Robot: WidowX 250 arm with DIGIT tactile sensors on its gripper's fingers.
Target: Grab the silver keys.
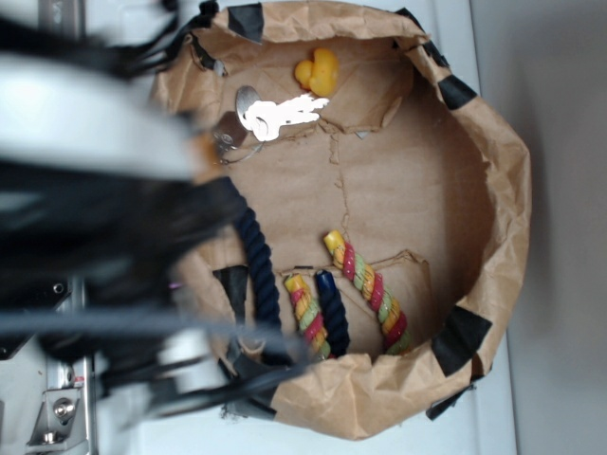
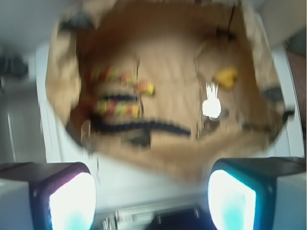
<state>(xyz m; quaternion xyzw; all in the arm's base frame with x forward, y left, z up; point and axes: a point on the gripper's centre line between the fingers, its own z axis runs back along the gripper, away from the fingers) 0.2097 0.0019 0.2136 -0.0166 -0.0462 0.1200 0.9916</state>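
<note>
The silver keys [image 1: 248,116] lie on the brown paper floor near the top left of the exterior view, shining with white glare, a squarish tag beside them. In the blurred wrist view the keys [image 2: 211,106] show as a bright patch right of centre, well ahead of my gripper [image 2: 151,194]. The gripper hangs above the near edge of the paper basin, outside it and apart from the keys. Its two fingers [image 2: 72,201] stand wide apart with nothing between them. In the exterior view my arm [image 1: 95,190] is a dark blur on the left.
A yellow rubber duck [image 1: 318,71] sits just beyond the keys. Multicoloured rope pieces [image 1: 370,294] and a navy rope [image 1: 258,261] lie at the other side. The crumpled paper wall [image 1: 512,190] with black tape rings everything.
</note>
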